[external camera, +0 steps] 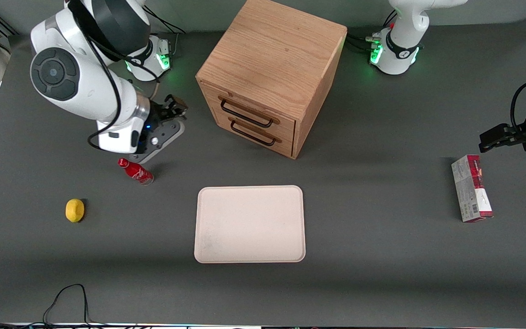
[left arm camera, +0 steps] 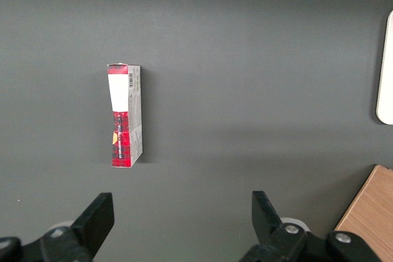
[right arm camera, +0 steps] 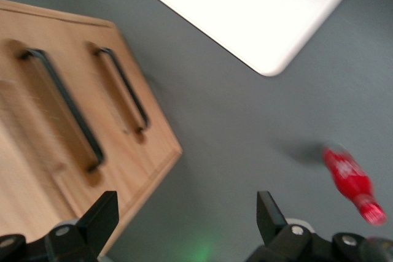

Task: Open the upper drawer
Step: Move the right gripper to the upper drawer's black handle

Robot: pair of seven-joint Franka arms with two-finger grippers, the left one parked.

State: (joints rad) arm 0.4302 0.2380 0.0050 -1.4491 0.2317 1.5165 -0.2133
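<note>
My gripper (external camera: 175, 109) hangs above the bench (external camera: 381, 256), beside the cabinet (external camera: 270, 68) on the working arm's side, higher than its drawer fronts and not touching them. My jaws stand apart and hold nothing; both black fingers (right arm camera: 101, 216) show in the right wrist view with bare bench surface between them.

The cabinet is a light oak box standing near the bench edge farthest from the front camera, about midway along that edge, turned at an angle so that its drawer face looks toward the working arm's end and toward the front camera. The upper drawer (external camera: 249, 108) is the top one of two. It sits shut, its front flush with the cabinet face, and its black wire handle (external camera: 246, 114) runs along the front. The bottom drawer (external camera: 256, 130) lies directly beneath it, also shut, with a matching handle.

A red bottle (external camera: 135, 171) stands upright on the bench, just nearer the front camera than my gripper. A yellow lemon (external camera: 75, 210) rests nearer still to that camera and toward the working arm's end. A cream tray (external camera: 249, 224) lies flat in front of the cabinet, midway along the bench. A red and white carton (external camera: 471, 188) lies toward the parked arm's end, well apart from everything else.
</note>
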